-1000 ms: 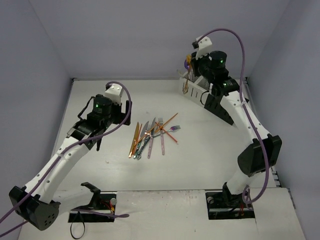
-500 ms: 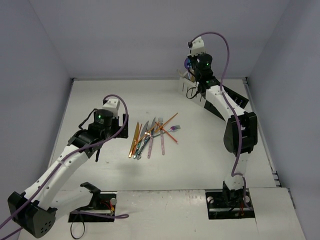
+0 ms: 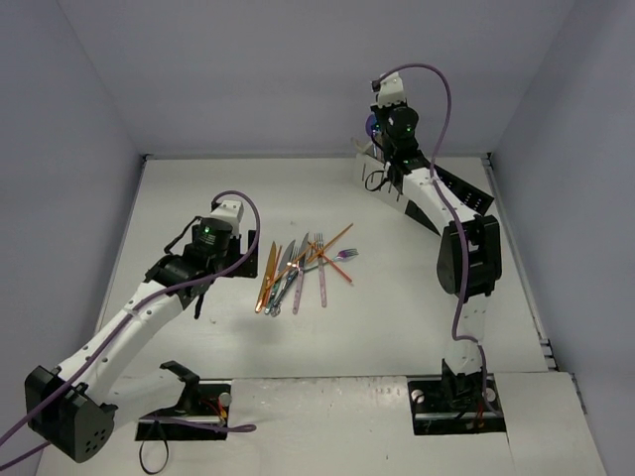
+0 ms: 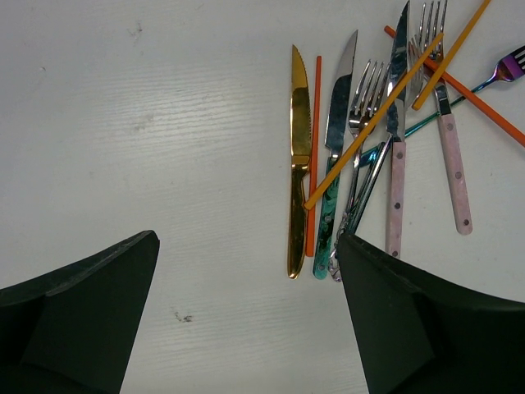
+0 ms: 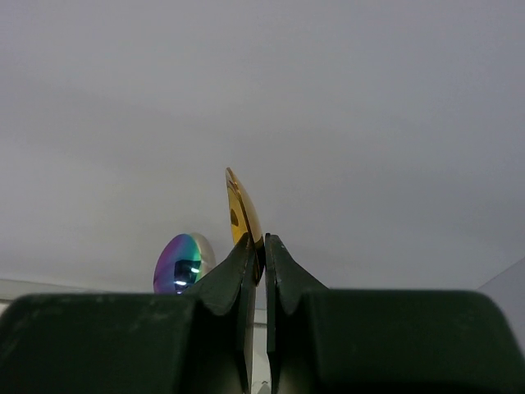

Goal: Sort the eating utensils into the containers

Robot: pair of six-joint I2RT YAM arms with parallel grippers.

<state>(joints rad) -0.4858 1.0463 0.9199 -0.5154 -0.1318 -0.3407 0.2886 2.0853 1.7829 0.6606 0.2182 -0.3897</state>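
Table [image 4: 164, 123] is matt white with a faint grain and a few scuffs. Gold knife [image 4: 296, 205] is mirror-polished metal, and the blue-green knife [image 4: 326, 222] has a marbled handle and a shiny steel blade. Pink handles [image 4: 395, 197] look satin and are dotted with rivets, on shiny steel heads. Orange sticks [image 4: 316, 107] are smooth but less glossy. Left fingers [image 4: 82, 320] and right fingers [image 5: 221, 328] are matt black plastic. Gold spoon [image 5: 240, 209] and rainbow spoon [image 5: 182, 263] are glossy, basically mirrors.

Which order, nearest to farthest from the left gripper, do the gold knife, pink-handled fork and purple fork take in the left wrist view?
1. gold knife, just right of the left gripper.
2. pink-handled fork, further right.
3. purple fork, at the top right edge.
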